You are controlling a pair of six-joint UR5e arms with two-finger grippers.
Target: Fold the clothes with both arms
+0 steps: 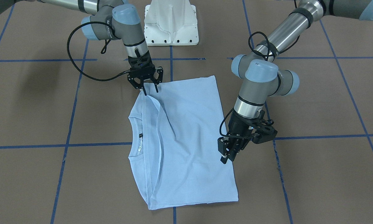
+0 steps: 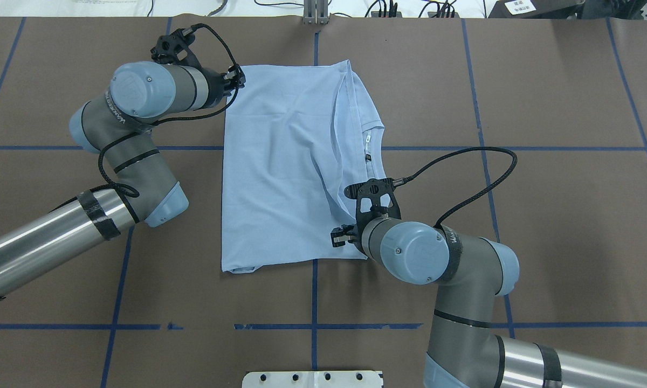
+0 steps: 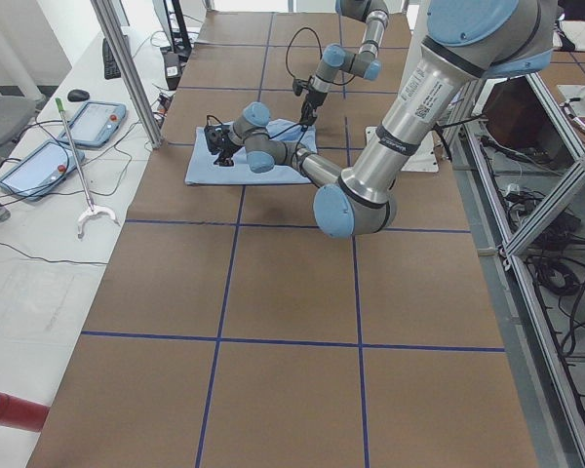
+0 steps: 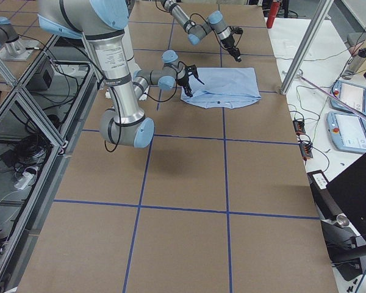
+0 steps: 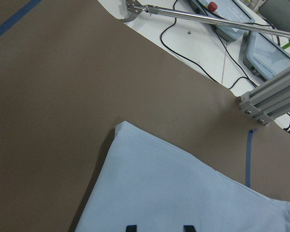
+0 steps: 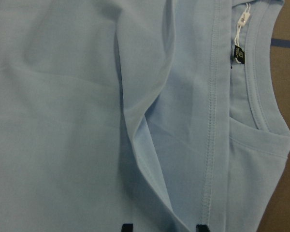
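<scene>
Both the left gripper (image 1: 227, 159) and right gripper (image 1: 151, 90), jaws apart, should pinch every T-shirt (image 1: 189, 130) layer evenly.

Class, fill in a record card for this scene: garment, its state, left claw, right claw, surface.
garment: light blue T-shirt
state: lying flat, folded over, a stitched edge beside the collar
left claw: open, over the shirt's edge opposite the collar
right claw: open, at the collar-side corner nearest the robot's base
surface: brown table with blue tape lines
</scene>
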